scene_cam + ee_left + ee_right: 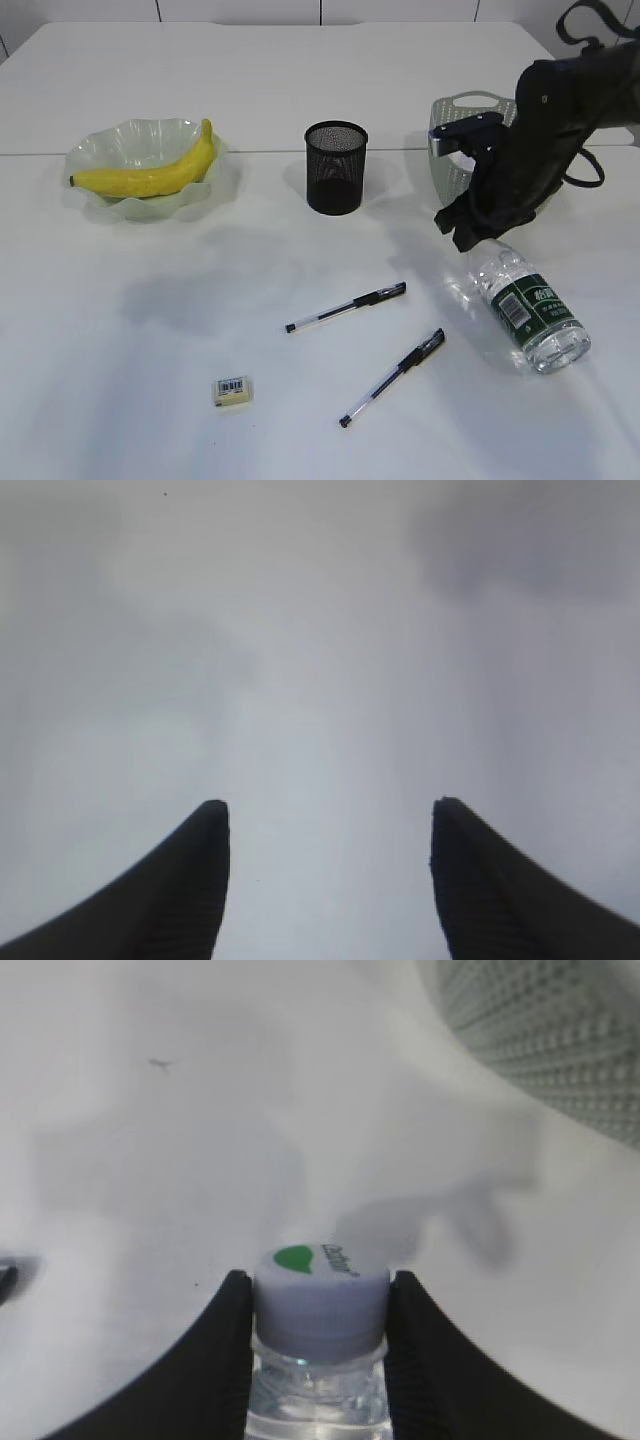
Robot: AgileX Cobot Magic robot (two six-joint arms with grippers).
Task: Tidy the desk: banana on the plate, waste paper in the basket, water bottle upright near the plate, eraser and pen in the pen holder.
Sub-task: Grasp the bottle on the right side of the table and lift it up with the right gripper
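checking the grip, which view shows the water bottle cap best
The right wrist view: the water bottle's cap fills the centre, with a finger against each side. In the exterior view the right arm hides the cap; only the lying bottle body shows. The left wrist view shows none.

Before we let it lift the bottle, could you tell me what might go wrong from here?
1. The right tool pinches only the white cap of the lying water bottle; the body could swing or slip out when raised.
2. The basket sits right behind the arm, so a swing could bump it.
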